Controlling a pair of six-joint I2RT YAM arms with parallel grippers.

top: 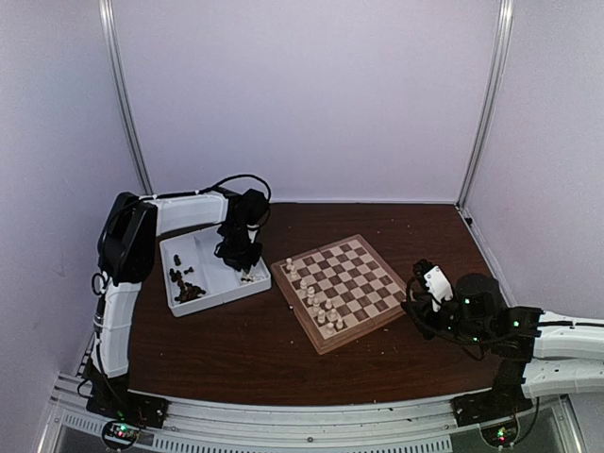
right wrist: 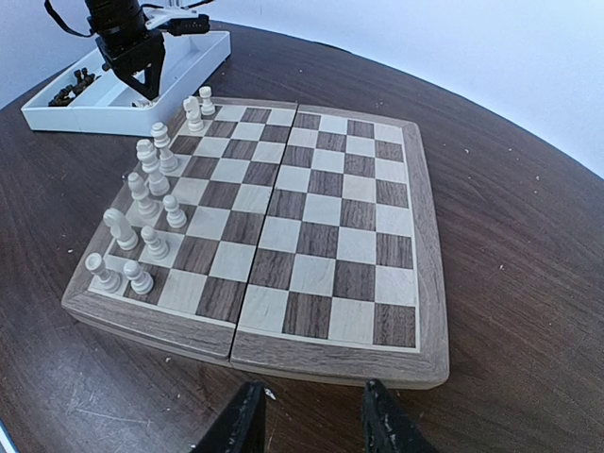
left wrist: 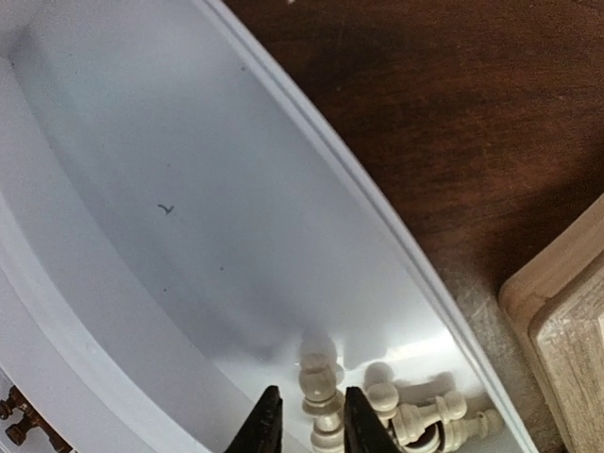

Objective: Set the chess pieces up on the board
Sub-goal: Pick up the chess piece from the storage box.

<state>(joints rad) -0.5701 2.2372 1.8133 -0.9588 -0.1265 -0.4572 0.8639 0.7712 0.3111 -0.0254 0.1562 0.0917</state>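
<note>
While the left tool (top: pixel 247 272) reaches into the white tray (top: pixel 203 300), the top view shows the board (top: pixel 373 283) just beside that tray on the counter (top: pixel 236 349). Cream chess pieces (top: pixel 319 307) line the board's left side, and dark pieces (top: pixel 187 291) are heaped in the tray's other compartment. In the left wrist view, the fingers (left wrist: pixel 267 425) straddle one cream piece (left wrist: pixel 321 382); whether they clamp it cannot be told. Grip the stem squarely and lift straight, because loose neighbours (left wrist: pixel 425 420) lie close beside it and the tray wall is near. In the right wrist view, the right tool (right wrist: pixel 311 425) is released and empty, just off the board's edge.
</note>
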